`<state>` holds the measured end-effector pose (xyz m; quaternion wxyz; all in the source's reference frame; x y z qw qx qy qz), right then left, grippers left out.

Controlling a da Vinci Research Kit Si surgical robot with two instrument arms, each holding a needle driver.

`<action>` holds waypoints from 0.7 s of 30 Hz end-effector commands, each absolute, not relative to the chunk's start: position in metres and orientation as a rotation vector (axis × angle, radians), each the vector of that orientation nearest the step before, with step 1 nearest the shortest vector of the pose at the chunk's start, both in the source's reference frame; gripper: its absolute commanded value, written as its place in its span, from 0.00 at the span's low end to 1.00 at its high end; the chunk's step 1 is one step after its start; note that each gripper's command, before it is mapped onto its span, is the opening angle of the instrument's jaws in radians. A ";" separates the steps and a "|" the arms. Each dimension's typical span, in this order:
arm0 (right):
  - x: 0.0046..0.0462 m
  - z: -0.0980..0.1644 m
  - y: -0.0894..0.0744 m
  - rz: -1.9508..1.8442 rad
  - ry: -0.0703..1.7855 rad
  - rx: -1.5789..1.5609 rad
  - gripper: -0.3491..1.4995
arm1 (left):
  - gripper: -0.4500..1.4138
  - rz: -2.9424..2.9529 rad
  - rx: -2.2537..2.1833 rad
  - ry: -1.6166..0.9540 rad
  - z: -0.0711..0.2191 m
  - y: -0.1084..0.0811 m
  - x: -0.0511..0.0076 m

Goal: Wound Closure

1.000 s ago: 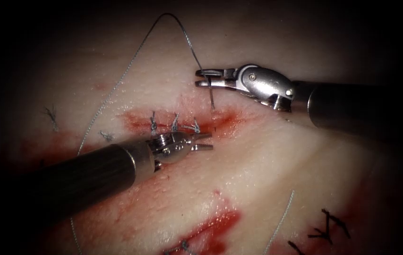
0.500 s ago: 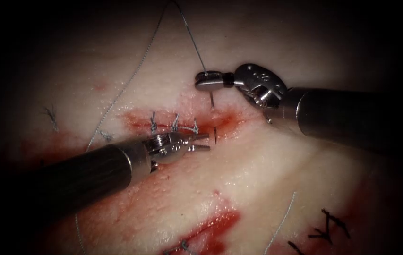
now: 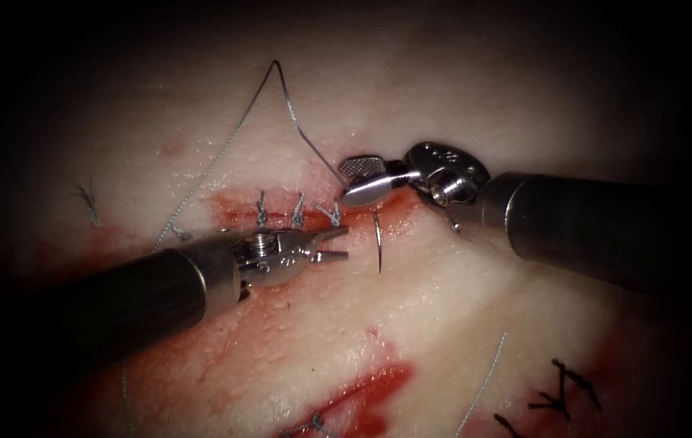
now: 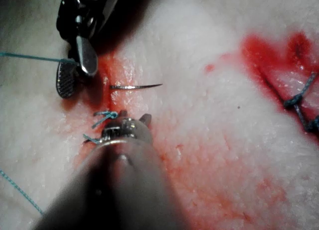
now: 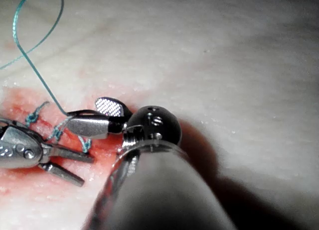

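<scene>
The curved needle (image 3: 378,242) sits in the tissue (image 3: 459,308) at the right end of the cut (image 3: 398,204). Its pointed end sticks out of the cut's near lip, also plain in the left wrist view (image 4: 135,85). My right tool (image 3: 349,182) hovers over the far lip where the needle goes in, jaws open and holding nothing (image 5: 84,115). The thread (image 3: 279,69) rises from those jaws in a tall loop and falls away to the left. My left tool (image 3: 341,244) waits just left of the needle's point, jaws open and empty (image 5: 83,168).
Three tied stitches (image 3: 298,211) close the cut left of the needle. Red fluid lies along it. A second red cut (image 3: 362,393) with a stitch is at the bottom. Dark stitches (image 3: 560,389) sit bottom right, cut thread ends (image 3: 86,199) at the left.
The right tool turned and drove the needle through the cut until its point came out on the near lip, then opened its jaws. The left tool slid slightly left.
</scene>
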<state>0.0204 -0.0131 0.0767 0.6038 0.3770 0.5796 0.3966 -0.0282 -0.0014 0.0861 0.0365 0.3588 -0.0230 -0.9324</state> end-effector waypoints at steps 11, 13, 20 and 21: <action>0.0150 0.077 -0.009 1.027 1.441 0.825 0.87 | 0.61 -2.596 1.239 -0.310 0.087 -0.001 -0.0300; 0.0135 0.076 -0.008 1.064 1.470 0.811 0.87 | 0.61 -2.567 1.273 -0.348 0.087 -0.001 -0.0304; 0.0091 0.076 -0.006 1.128 1.512 0.760 0.84 | 0.61 -2.485 1.302 -0.402 0.087 0.000 -0.0314; 0.0089 0.076 -0.006 1.129 1.512 0.756 0.83 | 0.61 -2.478 1.303 -0.408 0.087 0.000 -0.0315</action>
